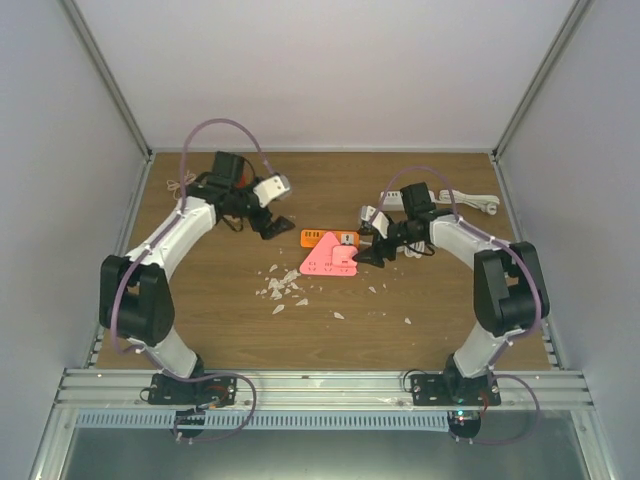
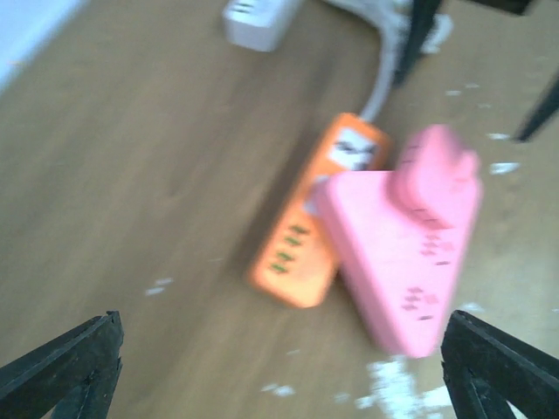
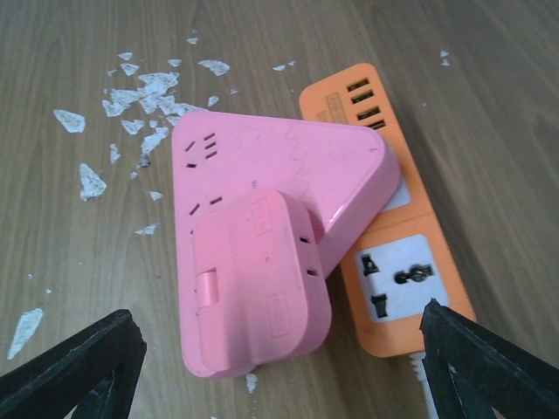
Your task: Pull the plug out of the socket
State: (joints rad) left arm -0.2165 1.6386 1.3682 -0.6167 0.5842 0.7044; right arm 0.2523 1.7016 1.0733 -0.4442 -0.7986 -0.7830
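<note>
The pink plug [image 3: 253, 279] sits pushed into the right-hand corner of a pink three-cornered socket block [image 3: 288, 166], near the middle of the table [image 1: 210, 320]. The plug's long axis runs roughly left to right, and its rounded outer end points right, past the corner of the block. The block lies flat with its socket face up. Its far corner rests on top of an orange power strip [image 3: 397, 279], which lies left to right along the block's far side, with a white cable leaving its right end. The right gripper [image 3: 279, 349] is just to the right of the plug with its fingers spread wide — one on each side of the plug's outer end, neither touching it. The left gripper [image 2: 281, 349] hangs well to the left and farther back, its fingers also spread wide and holding nothing. White flakes [image 3: 140, 87] are scattered on the wood just near and left of the block, and a white power strip [image 1: 470, 200] lies at the far right of the table.
</note>
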